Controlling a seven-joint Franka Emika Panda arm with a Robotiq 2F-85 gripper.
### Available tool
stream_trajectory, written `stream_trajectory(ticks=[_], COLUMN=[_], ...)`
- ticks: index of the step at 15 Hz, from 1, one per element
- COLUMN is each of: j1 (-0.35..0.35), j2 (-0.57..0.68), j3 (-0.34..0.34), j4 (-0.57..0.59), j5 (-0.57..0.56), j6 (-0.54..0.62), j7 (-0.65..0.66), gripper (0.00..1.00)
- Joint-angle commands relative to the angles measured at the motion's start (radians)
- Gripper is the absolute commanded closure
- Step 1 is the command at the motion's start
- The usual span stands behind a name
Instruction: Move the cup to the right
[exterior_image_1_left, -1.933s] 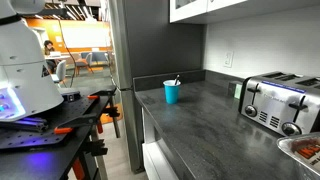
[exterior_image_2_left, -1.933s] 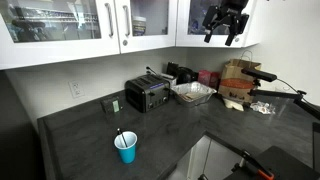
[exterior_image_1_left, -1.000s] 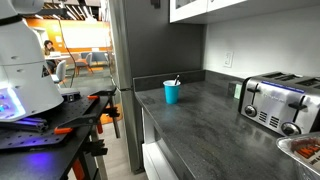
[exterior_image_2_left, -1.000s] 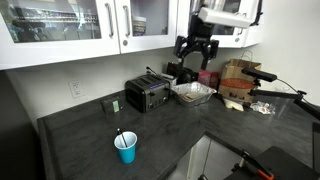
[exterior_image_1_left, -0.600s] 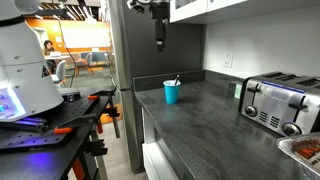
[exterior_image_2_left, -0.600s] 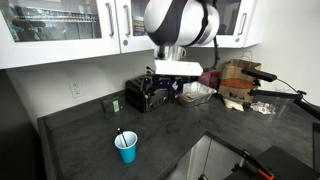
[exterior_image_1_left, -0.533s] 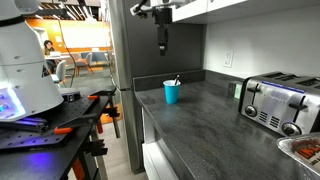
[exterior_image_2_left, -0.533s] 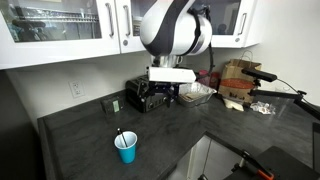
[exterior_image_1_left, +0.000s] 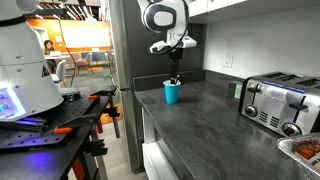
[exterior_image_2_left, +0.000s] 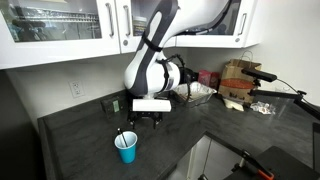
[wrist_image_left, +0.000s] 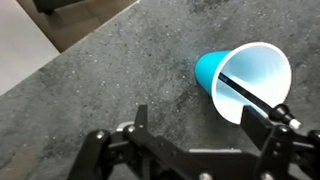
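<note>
Currently the claw (wrist_image_left: 212, 115) hangs wide open and empty just above the cup (wrist_image_left: 245, 78).

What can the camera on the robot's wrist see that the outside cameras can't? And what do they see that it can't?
Only the wrist view looks down into the cup and shows its pale inside from close up. Only the exterior views show the silver toaster, the white cabinets and the robot's arm reaching down. Both share the blue cup, the dark countertop and the gripper close to the cup.
</note>
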Motion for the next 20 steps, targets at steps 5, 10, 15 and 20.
stream_trajectory(ticks=[5,10,15,20], j1=[0.022,-0.002,-0.008,-0.019], j2=[0.189,0.232,0.224,0.212], j3=[0.015,0.039,0.052,0.047], j4=[0.184,0.215,0.212,0.218], j5=[0.05,0.059,0.054,0.064], j6=[-0.047,-0.095,-0.124,-0.115], j7=[-0.044,-0.12,-0.185,-0.2], gripper=[0.04,0.48,0.86,1.0])
